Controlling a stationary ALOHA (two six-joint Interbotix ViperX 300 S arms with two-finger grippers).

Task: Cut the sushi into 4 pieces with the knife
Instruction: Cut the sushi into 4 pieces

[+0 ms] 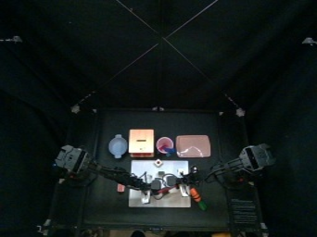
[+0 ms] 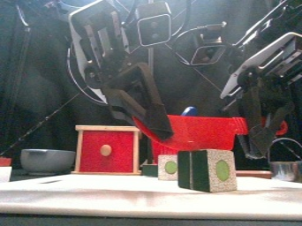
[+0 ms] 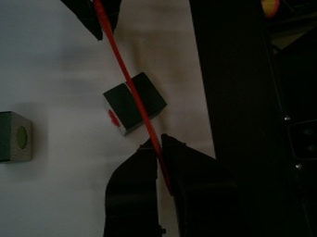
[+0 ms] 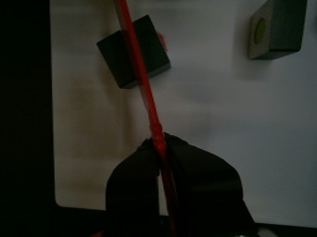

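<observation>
Top: the white cutting board (image 1: 173, 200) lies front-centre on the worktop. Front: two sushi pieces (image 2: 216, 170) stand beneath the jaws. Left wrist: left gripper (image 3: 158, 150) pinches the red knife (image 3: 130, 88) across one piece. Right wrist: right gripper (image 4: 158, 141) clamps it likewise.

Board (image 1: 155, 198) front clear; sushi pieces (image 2: 207, 169), red knife (image 4: 144, 83) mid-board; box (image 2: 108, 150), cup (image 2: 213, 131), bowl (image 2: 45, 160) behind.

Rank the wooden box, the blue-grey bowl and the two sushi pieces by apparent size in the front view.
1. wooden box and front sushi piece: about alike; the piece stands nearer the camera, so no ranking between them.
2. blue-grey bowl.
3. rear sushi piece.
</observation>
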